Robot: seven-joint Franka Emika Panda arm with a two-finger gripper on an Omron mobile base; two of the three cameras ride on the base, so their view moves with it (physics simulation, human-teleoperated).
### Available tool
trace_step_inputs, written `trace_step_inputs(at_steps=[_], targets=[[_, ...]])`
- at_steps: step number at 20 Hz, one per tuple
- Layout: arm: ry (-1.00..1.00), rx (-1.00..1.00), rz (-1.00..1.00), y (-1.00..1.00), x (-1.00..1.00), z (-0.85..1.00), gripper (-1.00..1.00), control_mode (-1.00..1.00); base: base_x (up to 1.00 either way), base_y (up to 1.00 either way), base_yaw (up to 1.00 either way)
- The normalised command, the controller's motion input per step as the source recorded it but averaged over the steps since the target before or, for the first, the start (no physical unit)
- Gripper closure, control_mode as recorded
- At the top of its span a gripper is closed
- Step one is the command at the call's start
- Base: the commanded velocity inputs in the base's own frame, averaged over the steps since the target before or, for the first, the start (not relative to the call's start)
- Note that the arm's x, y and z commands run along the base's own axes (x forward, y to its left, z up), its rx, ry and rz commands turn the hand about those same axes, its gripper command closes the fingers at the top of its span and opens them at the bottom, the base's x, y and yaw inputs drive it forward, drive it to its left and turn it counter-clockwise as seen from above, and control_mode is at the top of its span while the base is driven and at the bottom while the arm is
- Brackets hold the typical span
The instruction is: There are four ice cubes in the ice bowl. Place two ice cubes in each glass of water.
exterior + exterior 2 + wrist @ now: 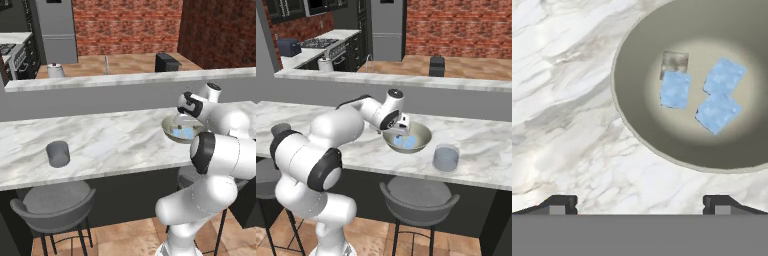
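1. Fingers stand spread wide with nothing between them, hanging over bare marble tabletop just short of the ice bowl.
2. Ice cubes lie inside the bowl, ahead of the fingers and off to the right in the hand view; three pale-blue ones are clear, a greyer square touches one of them.
3. Nearest cube sits past the bowl's near rim, so my guess is the hand must go forward and right, then down.
4. One glass stands just beside the bowl; the other glass is well apart.

ice cubes in ice bowl | bowl on counter | glass beside bowl
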Motion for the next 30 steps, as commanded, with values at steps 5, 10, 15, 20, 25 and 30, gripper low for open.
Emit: trace_step_inputs(at_steps=[5,10,15,20,25,30], targets=[[0.0,0.04,0.0,0.0,0.23,-0.29,-1.0,-1.0,0.0,0.0,0.0],[0.0,0.04,0.0,0.0,0.27,-0.18,-1.0,-1.0,0.0,0.0,0.0],[0.0,0.04,0.0,0.0,0.36,-0.03,-1.0,-1.0,0.0,0.0,0.0],[0.0,0.0,0.0,-0.01,0.38,0.0,-1.0,-1.0,0.0,0.0,0.0],[0.0,0.0,0.0,-0.03,0.35,-0.18,-1.0,-1.0,0.0,0.0,0.0],[0.01,0.0,0.0,-0.17,0.17,-0.43,-1.0,-1.0,0.0,0.0,0.0]])
